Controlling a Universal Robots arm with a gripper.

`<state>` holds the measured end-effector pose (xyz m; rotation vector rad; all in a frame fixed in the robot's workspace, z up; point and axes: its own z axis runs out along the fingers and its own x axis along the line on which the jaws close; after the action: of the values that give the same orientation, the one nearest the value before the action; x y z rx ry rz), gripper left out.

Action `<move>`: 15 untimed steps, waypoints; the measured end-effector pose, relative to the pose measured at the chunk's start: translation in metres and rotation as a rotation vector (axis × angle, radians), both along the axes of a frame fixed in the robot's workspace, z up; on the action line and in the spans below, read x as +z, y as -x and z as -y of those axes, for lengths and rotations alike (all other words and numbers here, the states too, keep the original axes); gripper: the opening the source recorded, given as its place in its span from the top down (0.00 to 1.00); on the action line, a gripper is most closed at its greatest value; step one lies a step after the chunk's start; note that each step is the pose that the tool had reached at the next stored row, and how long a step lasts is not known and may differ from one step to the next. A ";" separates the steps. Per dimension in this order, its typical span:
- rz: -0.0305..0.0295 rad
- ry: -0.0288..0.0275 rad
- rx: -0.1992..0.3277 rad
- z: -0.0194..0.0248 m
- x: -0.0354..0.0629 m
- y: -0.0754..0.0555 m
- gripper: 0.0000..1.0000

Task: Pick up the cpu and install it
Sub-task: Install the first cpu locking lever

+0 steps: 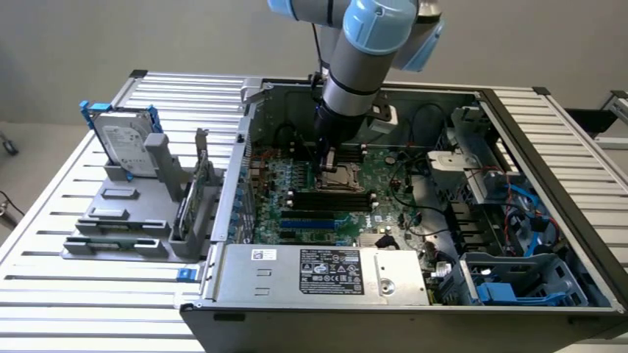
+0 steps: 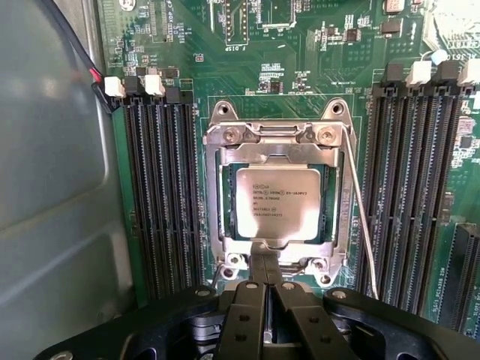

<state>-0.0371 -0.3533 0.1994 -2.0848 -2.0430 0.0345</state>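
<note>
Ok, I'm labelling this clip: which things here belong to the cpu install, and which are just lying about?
Job: cpu, lying inside the socket frame; gripper, jaws shut, at the frame's edge.
Lying about: hard drive upright in its grey holder; memory slots; power supply.

Exterior: far, high, angled down on case (image 1: 393, 327). Wrist: close above socket (image 2: 279, 133), shared at exterior's 3 o'clock of centre.

cpu (image 2: 279, 202) lid printed Intel Xeon, smaller lines illegible
</note>
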 end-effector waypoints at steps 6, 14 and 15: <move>-0.0001 -0.0044 0.000 0.0000 0.0020 0.000 0.89; -0.0020 -0.0163 0.000 0.0006 0.0103 0.005 0.89; -0.0020 -0.0218 0.000 0.0008 0.0116 0.008 0.89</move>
<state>-0.0451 -0.3542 0.2110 -2.0709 -2.0331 0.0142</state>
